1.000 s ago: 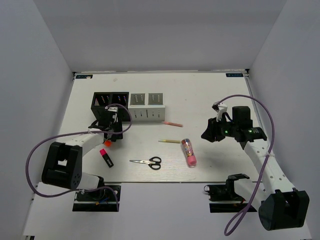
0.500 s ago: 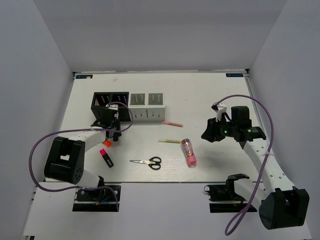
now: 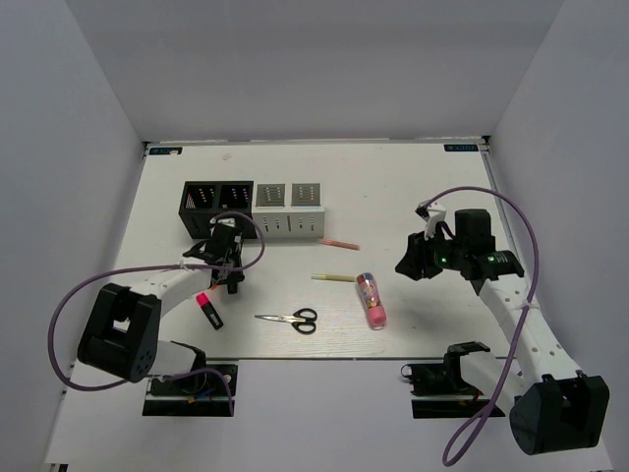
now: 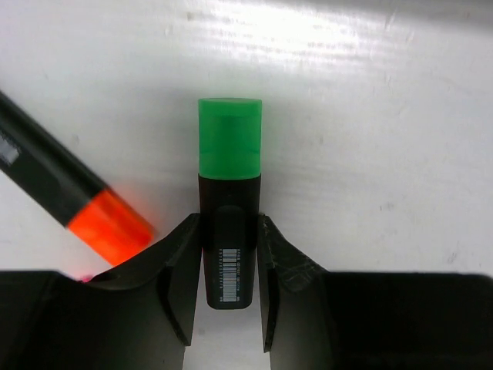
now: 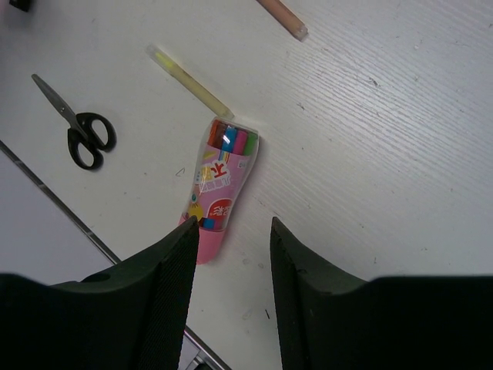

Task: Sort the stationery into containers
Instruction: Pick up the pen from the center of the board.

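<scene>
So the white table [image 3: 393, 177] has both arms over it. The left gripper [image 4: 229, 228] sits toward the left edge, just in front of the holders. Its fingers [image 4: 179, 262] are clenched on the black body of the green-capped marker [image 4: 229, 139], one pad pressed on each side and the cap poking out past the tips. Can't tell if the marker is off the surface or resting on it.

The right gripper [image 5: 231, 231] hangs near the right edge, partly open with nothing between its fingers.

The row of four desk holders [image 3: 254, 208] stands in the left half, closer to the far edge, with the two black ones nearest the left edge and the two white ones joined on beside them.

The clear pink-ended tube [image 5: 222, 189] lies around the middle, nearer the near edge, and it's packed with coloured pens. The black-handled scissors [image 3: 290, 319] lie shut just left of it, closest to the near edge.

An orange-capped marker [image 4: 69, 193] lies at an angle right beside the left gripper. A red-capped marker [image 3: 208, 309] is a bit nearer the near-left corner.

The thin yellow pencil [image 3: 334, 278] almost touches the tube's clear end. The thin pink pen [image 3: 339, 243] lies just right of the white holders.
</scene>
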